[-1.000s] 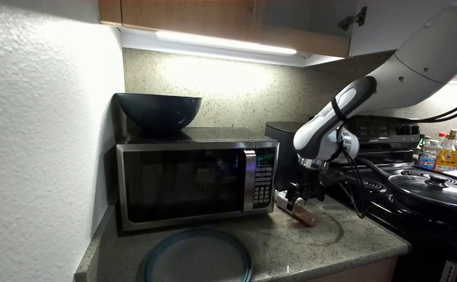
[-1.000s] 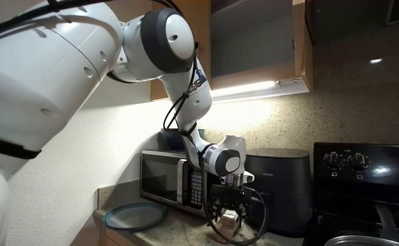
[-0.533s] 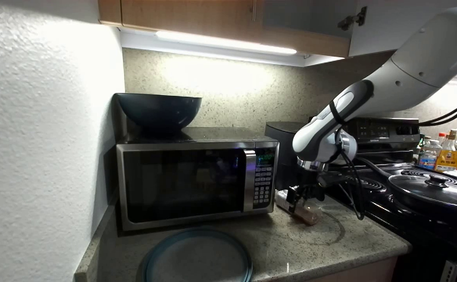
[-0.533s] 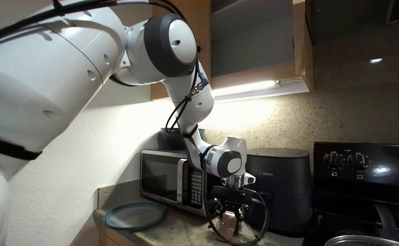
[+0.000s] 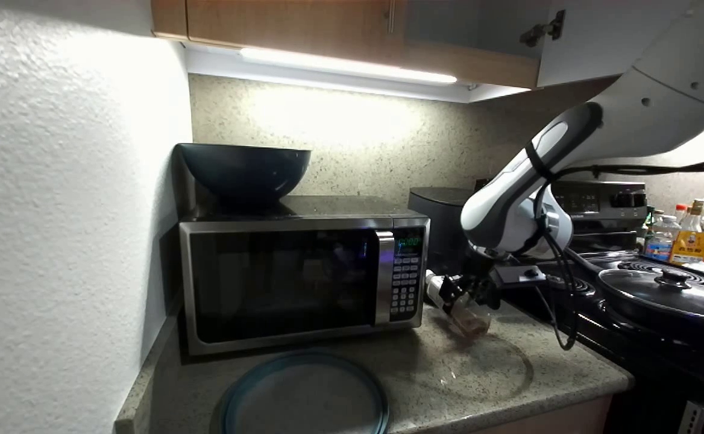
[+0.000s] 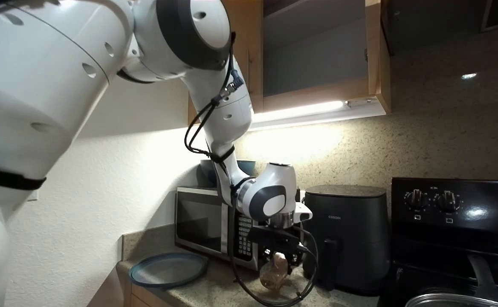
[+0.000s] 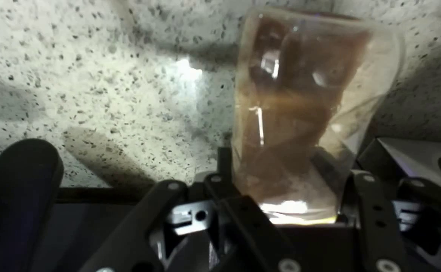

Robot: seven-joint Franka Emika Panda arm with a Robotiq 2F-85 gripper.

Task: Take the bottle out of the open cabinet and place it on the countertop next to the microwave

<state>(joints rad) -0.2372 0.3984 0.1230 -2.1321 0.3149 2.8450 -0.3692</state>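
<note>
Beside the right end of the steel microwave (image 5: 286, 289), the bottle (image 5: 471, 317) hangs tilted, its white-capped end up towards the microwave and its base low. It seems just above the speckled countertop (image 5: 412, 389), with a shadow beneath. My gripper (image 5: 468, 294) is shut around its middle. In the wrist view the clear, brown-filled bottle (image 7: 296, 90) fills the space between the fingers of my gripper (image 7: 290, 166); its cap end is hidden there. The cabinet (image 6: 313, 55) above stands open, with no bottle in the visible part.
A black air fryer (image 6: 347, 238) stands right behind the gripper. On the counter lies a round lid with a blue rim (image 5: 382, 395). A dark bowl (image 5: 243, 172) sits on the microwave. To the right is the black stove with a covered pan (image 5: 671, 295) and several sauce bottles (image 5: 692, 238).
My gripper has closed in on the bottle, which lay on the counter. Gripper and bottle have since risen a little, and the bottle is tilted more steeply.
</note>
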